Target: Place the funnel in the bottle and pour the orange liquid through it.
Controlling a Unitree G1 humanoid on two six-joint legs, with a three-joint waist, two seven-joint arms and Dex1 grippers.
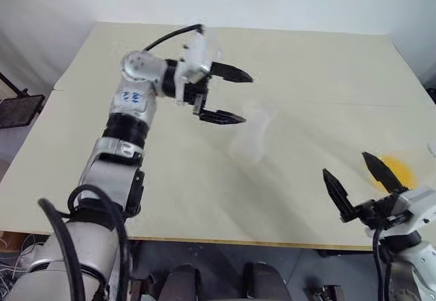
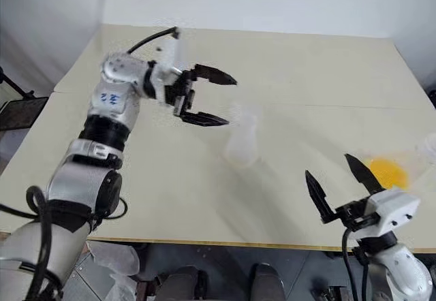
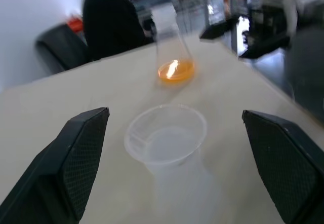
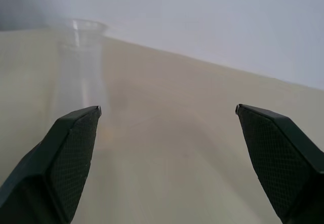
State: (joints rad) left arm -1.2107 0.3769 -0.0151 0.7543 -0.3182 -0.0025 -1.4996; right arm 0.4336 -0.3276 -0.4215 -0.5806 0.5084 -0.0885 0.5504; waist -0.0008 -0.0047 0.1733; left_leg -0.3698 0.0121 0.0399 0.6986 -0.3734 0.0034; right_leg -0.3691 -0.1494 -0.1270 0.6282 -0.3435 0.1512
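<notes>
The bottle (image 1: 251, 141) stands mid-table, a small clear flask that looks blurred. In its neck sits the funnel (image 3: 166, 133), its round mouth facing up. My left gripper (image 1: 247, 98) hovers level just left of the funnel, open and holding nothing, with the funnel's mouth between its fingers (image 3: 81, 163) in the left wrist view. The orange liquid (image 1: 398, 171) lies in the bottom of a larger clear flask (image 3: 174, 51) near the table's right edge. My right gripper (image 1: 346, 165) is open and holds nothing near the front edge, just left of that flask. The right wrist view shows the bottle (image 4: 81, 67) off to one side.
The beige table (image 1: 204, 199) has a seam running across its middle, and its front edge lies just below my right gripper. Beyond the table's far side, the left wrist view shows a person in dark clothing (image 3: 111, 21) and a dark chair (image 3: 61, 46).
</notes>
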